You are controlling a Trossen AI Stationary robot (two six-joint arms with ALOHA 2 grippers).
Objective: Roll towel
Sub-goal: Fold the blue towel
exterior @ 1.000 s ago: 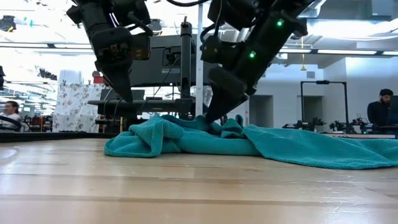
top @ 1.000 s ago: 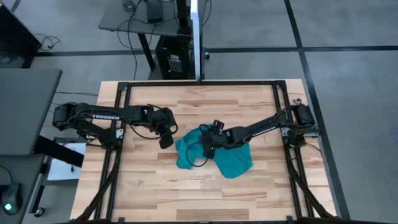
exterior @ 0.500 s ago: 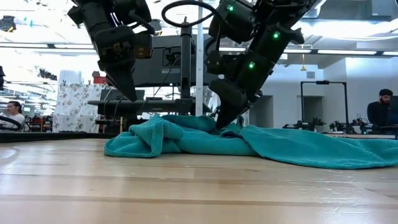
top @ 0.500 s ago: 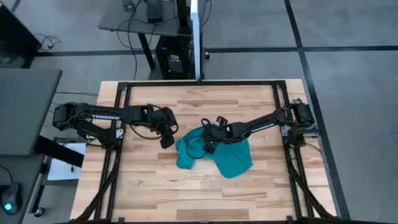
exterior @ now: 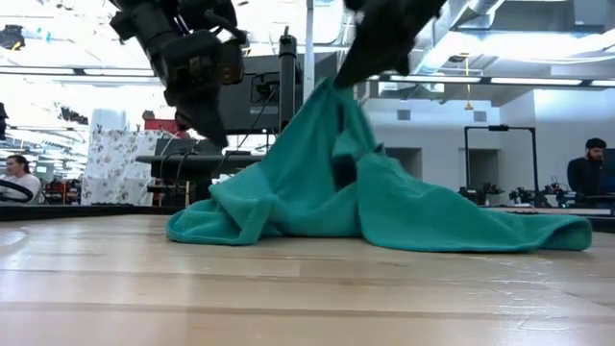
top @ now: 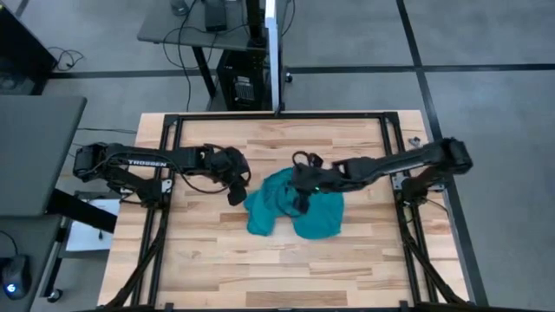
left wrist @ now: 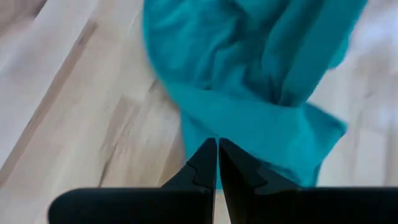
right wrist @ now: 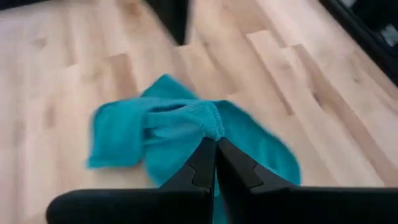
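Low view, upper centre: right gripper (exterior: 332, 82) clamped on the towel (exterior: 384, 197), lifting a peak; left gripper (exterior: 213, 130) closed, upper left.

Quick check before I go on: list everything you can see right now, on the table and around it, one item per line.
Teal soft fabric towel: one, teal, crumpled mid-table, one part lifted into a peak, the rest lying on the wood.
Light wooden plank table: one, pale wood, black frame around it.
Grey side desk: one, grey, beyond the table's far edge, cables on it.
People: two, far in the room behind, one at each edge of the low view.
Left gripper: one, dark, shut, empty, hanging just left of the towel.
Right gripper: one, dark, shut on the towel, holding its pinched part up.
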